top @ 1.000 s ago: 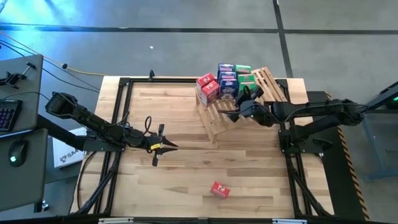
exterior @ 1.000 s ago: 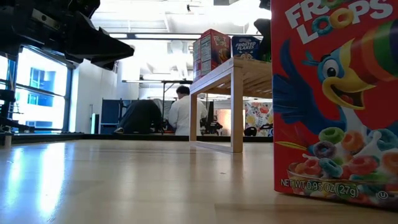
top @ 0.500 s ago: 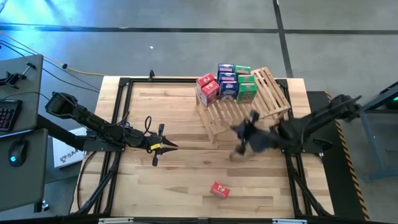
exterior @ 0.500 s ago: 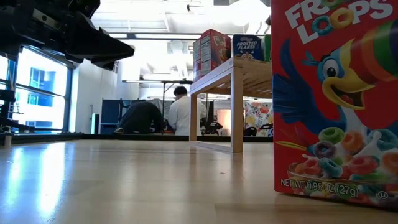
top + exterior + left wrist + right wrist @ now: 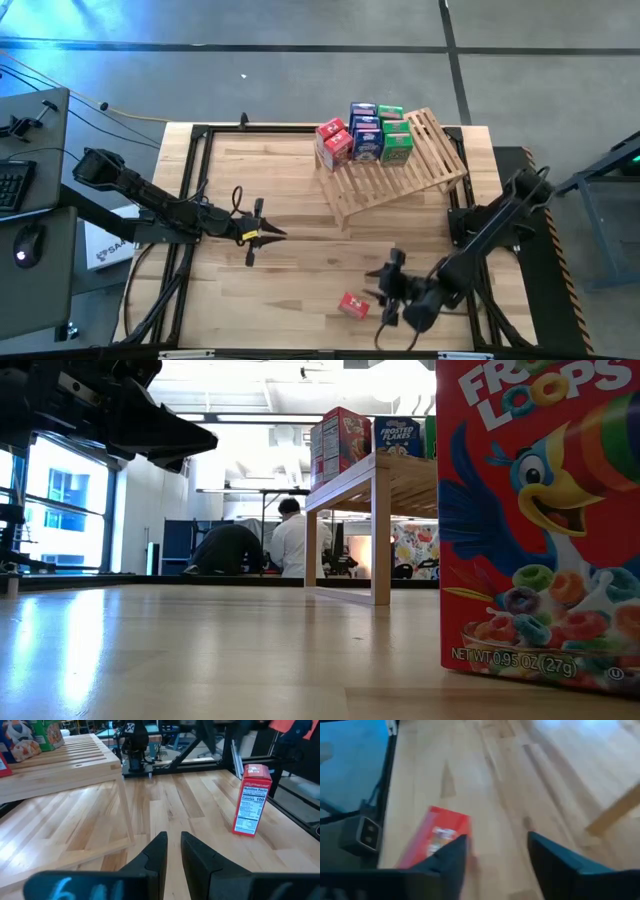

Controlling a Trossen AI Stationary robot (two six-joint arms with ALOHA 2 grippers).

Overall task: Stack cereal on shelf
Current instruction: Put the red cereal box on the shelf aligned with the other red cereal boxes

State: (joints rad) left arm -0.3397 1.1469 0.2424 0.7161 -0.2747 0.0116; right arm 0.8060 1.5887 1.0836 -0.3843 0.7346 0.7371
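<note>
— Well apart from the shelf (image 5: 400,182), toward the table's near edge: stands alone there, the last red Froot Loops box (image 5: 353,305).

— And the right gripper (image 5: 384,293)?

— Just beside that box now, on its shelf-ward flank. A second ago up against the shelf, next to the cereal boxes (image 5: 366,134) grouped on its high end. Half a second ago midway down.

— Meaning?

— Probably one more box delivered, and now reaching for the only one left off the shelf.

— Fingers?

— Partly open, still spreading, holding nothing; in the right wrist view, the red box (image 5: 437,840) not yet between them, only near one finger.

— Orientation of the box?

— Upright, long axis vertical. Printed front turned away from the shelf, toward the low camera; nutrition panel (image 5: 248,810) facing the left gripper (image 5: 262,235).

— Left gripper busy?

— No. Waits well apart from the shelf, fingers nearly together, empty.

— Risk?

— Tall and light, so likely easy to tip with a careless nudge.
</note>
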